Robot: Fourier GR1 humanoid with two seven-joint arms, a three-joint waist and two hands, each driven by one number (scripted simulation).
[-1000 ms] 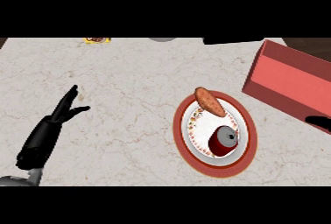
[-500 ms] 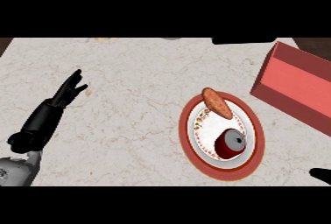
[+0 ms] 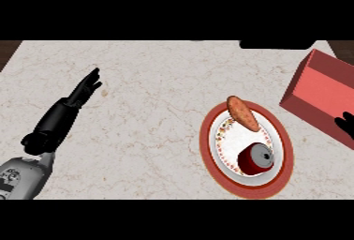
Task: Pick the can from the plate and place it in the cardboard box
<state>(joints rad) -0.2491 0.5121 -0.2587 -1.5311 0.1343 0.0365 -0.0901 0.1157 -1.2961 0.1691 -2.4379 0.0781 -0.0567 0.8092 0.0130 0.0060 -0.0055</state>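
On the near part of the red-rimmed plate [image 3: 216, 165] the dark red can [image 3: 256, 159] stands upright, silver end up; a brownish sweet potato [image 3: 243, 113] sits across the plate's far rim; red cardboard box [image 3: 317, 93] is off to the far right, apart from the plate; left hand [image 3: 84, 88] rests over the marble counter [image 3: 152, 75] at left, fingers straight and holding nothing; right hand [image 3: 346, 124] barely peeks in at the right edge over the box, can't tell its fingers.

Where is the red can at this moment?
In the head view the can stands on the plate at the lower right of the counter, below the orange-brown food item and left of the cardboard box.
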